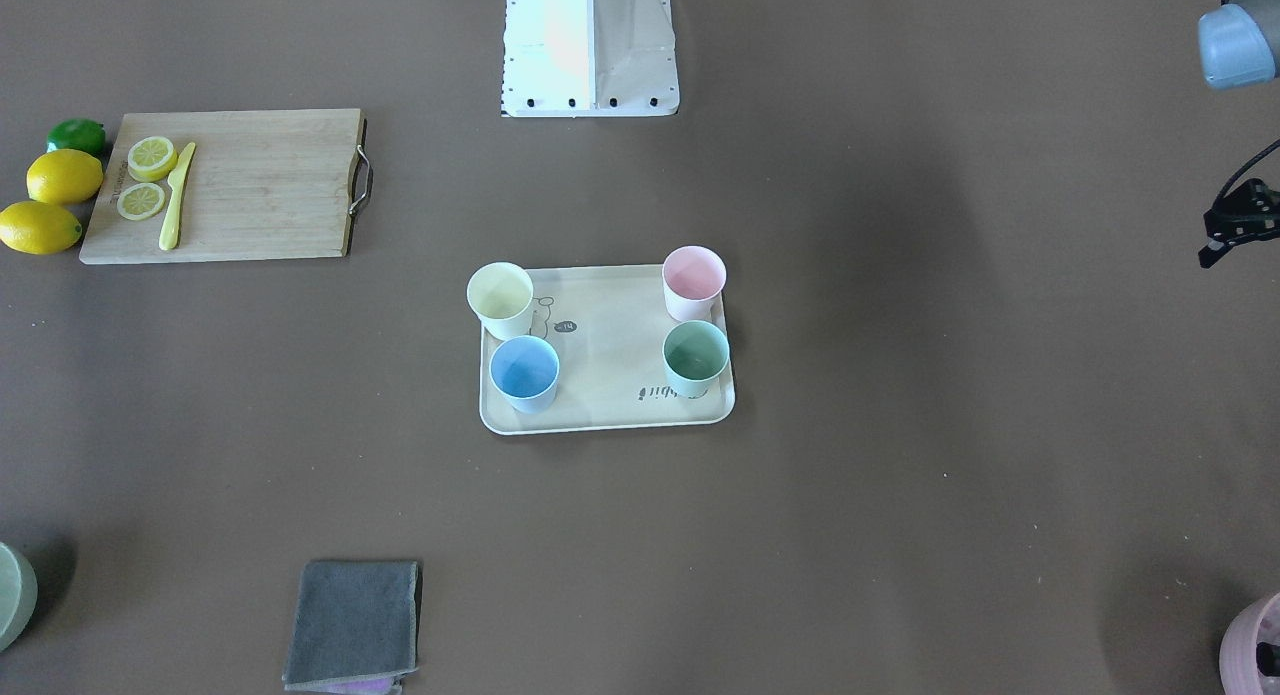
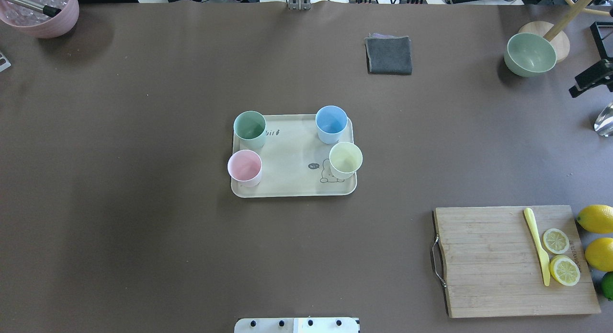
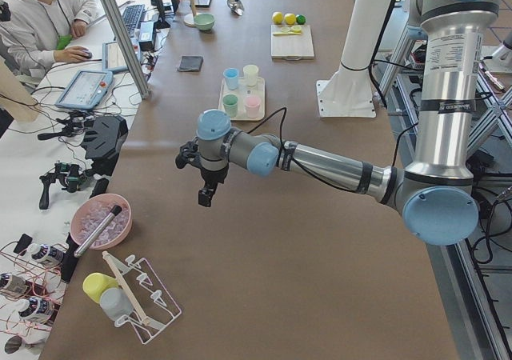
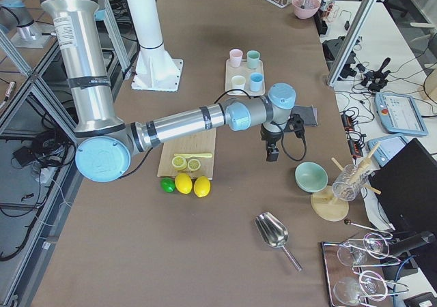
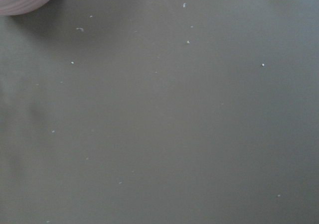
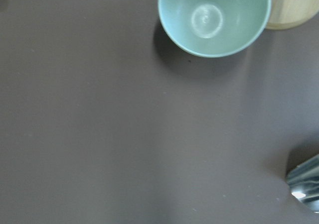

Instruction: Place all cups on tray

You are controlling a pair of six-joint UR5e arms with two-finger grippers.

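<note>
The cream tray point(image 2: 292, 151) lies mid-table, also in the front view point(image 1: 610, 345). All four cups stand upright on it, one near each corner: mint green point(image 2: 249, 128), light blue point(image 2: 331, 122), pale yellow point(image 2: 345, 159), pink point(image 2: 244, 166). My left gripper point(image 3: 206, 198) hangs above bare table between the tray and a pink bowl, far from the cups. My right gripper point(image 4: 272, 153) hangs above the table near a green bowl, also far from the tray. Both hold nothing that I can see. I cannot tell whether either is open or shut.
A wooden cutting board point(image 2: 512, 261) with lemon slices and a yellow knife lies front right, with lemons point(image 2: 596, 218) beside it. A grey cloth point(image 2: 389, 55), a green bowl point(image 2: 529, 55), a metal scoop point(image 2: 604, 120) and a pink bowl point(image 2: 40, 12) sit along the far side.
</note>
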